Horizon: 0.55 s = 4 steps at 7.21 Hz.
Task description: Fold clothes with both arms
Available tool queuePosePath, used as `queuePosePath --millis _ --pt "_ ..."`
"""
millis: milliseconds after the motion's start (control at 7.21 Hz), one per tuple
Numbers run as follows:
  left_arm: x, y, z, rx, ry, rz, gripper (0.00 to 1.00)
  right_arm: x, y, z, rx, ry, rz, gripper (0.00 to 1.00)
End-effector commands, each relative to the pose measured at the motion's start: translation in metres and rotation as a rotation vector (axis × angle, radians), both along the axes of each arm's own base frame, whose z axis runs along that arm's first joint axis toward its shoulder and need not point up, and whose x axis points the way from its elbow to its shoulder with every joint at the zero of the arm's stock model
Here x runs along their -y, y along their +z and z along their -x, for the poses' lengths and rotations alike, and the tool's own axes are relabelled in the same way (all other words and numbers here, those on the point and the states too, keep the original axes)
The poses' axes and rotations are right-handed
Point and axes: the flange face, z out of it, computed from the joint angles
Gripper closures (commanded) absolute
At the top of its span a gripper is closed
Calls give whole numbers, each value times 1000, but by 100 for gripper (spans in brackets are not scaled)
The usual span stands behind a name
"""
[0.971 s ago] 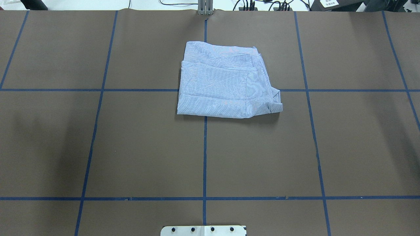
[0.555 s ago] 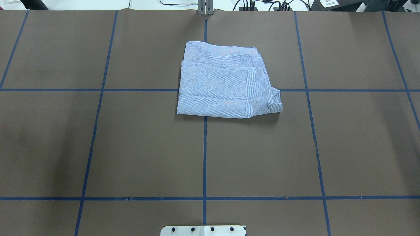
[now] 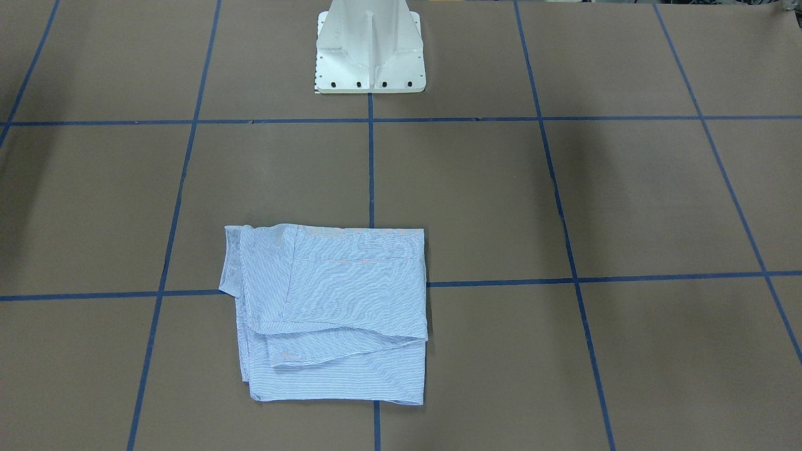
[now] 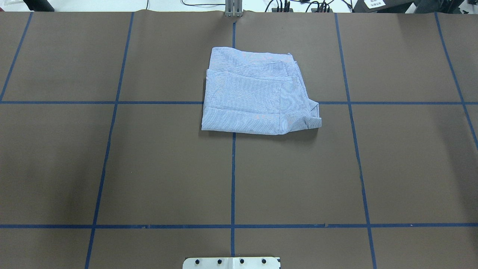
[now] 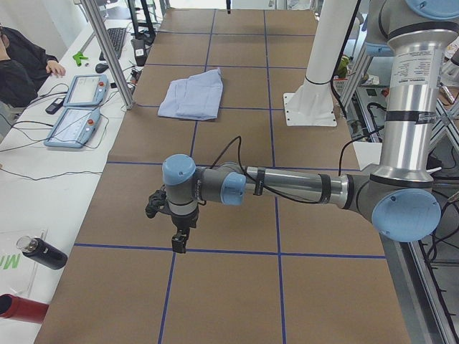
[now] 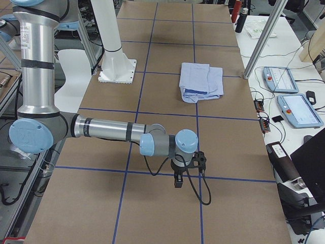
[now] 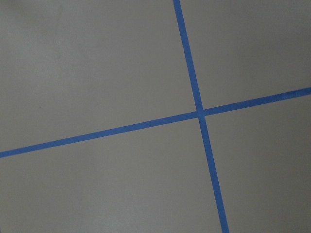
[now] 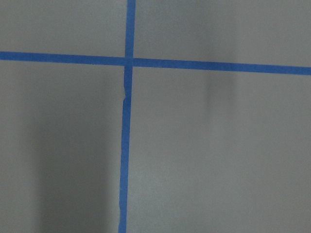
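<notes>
The clothes are one light-blue striped shirt (image 4: 254, 93), folded into a flat rectangle on the brown table, far of centre in the overhead view. It also shows in the front-facing view (image 3: 332, 313) and both side views (image 5: 192, 94) (image 6: 200, 81). Neither gripper touches it. My left gripper (image 5: 179, 240) hangs over a blue tape crossing far to the left of the shirt. My right gripper (image 6: 177, 182) hangs over a tape line far to the right. Both point down, and I cannot tell whether they are open or shut. The wrist views show only table and tape.
The white pedestal base (image 3: 369, 56) stands at the table's near middle edge. Blue tape lines (image 4: 233, 175) grid the brown table. A side table beyond the far edge holds teach pendants (image 5: 75, 107) and a dark bottle (image 5: 43, 252), where a person (image 5: 18, 68) sits.
The shirt has not moved. A faint shadow on the table's left side has faded across the overhead frames.
</notes>
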Motion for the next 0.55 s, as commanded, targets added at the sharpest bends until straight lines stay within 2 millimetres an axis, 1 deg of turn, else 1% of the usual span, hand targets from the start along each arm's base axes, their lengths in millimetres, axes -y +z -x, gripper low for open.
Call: queuePosePath --millis 0,139,277,416 --pt "-10 8 -2 -52 20 16 1 -9 7 -19 77 55 26 0" --pt "-10 6 -2 -52 20 13 1 -13 7 -27 74 71 20 0" --pt "-10 4 -2 -53 20 10 1 -12 -11 -37 64 98 -3 0" --pt "-10 4 -2 -53 19 9 1 -6 -28 -37 62 100 22 0"
